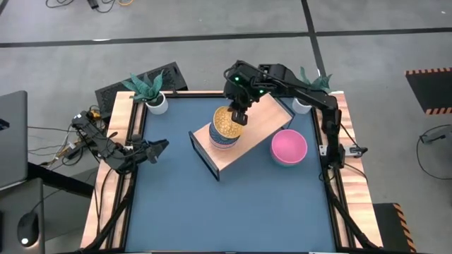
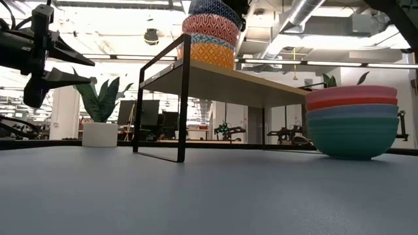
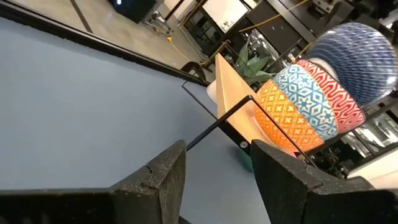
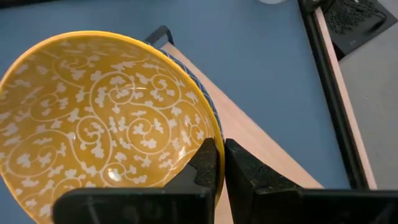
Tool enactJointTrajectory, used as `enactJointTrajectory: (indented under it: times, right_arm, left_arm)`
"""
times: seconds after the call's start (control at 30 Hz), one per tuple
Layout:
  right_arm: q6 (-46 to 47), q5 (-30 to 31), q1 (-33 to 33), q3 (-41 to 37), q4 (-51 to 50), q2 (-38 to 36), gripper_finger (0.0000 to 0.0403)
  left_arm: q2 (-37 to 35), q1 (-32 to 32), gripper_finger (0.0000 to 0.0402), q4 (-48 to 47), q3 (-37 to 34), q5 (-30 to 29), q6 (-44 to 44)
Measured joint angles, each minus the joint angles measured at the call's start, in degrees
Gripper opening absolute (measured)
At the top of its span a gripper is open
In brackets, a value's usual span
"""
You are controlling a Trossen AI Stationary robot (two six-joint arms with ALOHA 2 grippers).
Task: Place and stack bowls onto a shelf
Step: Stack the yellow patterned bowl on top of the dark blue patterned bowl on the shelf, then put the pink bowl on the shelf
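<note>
A stack of small patterned bowls (image 1: 226, 128) stands on the left end of the light-wood shelf (image 1: 258, 130), which lies at a slant mid-table. From the side it reads orange, light blue, red, with a blue-white bowl (image 3: 354, 56) on top whose inside is yellow (image 4: 106, 118). My right gripper (image 4: 221, 152) is shut on that top bowl. A stack of larger pink and teal bowls (image 2: 353, 121) rests on the table to the shelf's right. My left gripper (image 1: 159, 147) hovers open near the table's left edge, touching nothing. My right gripper pinches the top bowl's rim (image 4: 210, 121) on its far-right side, one finger (image 4: 202, 167) inside the bowl and the other (image 4: 249, 173) outside. It comes from above, pointing down. The bowl is tilted atop the stack; whether it rests there or hangs just above, I cannot tell.
Two white plant pots stand at the far corners (image 1: 157, 103) (image 1: 302, 106). Wooden side rails (image 1: 127, 134) run along the blue tabletop (image 1: 233, 204). The shelf's right half is bare board, and open tabletop lies toward the near edge.
</note>
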Motion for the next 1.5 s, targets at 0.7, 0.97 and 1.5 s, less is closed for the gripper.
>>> enactJointTrajectory:
  times: [0.7,0.97,1.5]
  right_arm:
    - [0.0,-2.2,-1.1,0.1,5.4,-1.1,0.0108]
    - [3.3,-2.4,-0.2,0.1,-6.7,-2.2,0.0109]
    - [33.9,9.2,9.7,-23.6,-15.2,-14.7,0.0116]
  left_arm:
    - [0.0,0.0,0.0165,-0.2,0.0,-1.2,0.7]
    - [0.0,0.0,0.0165,-0.2,0.0,-1.2,0.7]
    - [0.0,0.0,0.0165,-0.5,0.0,-2.7,1.6]
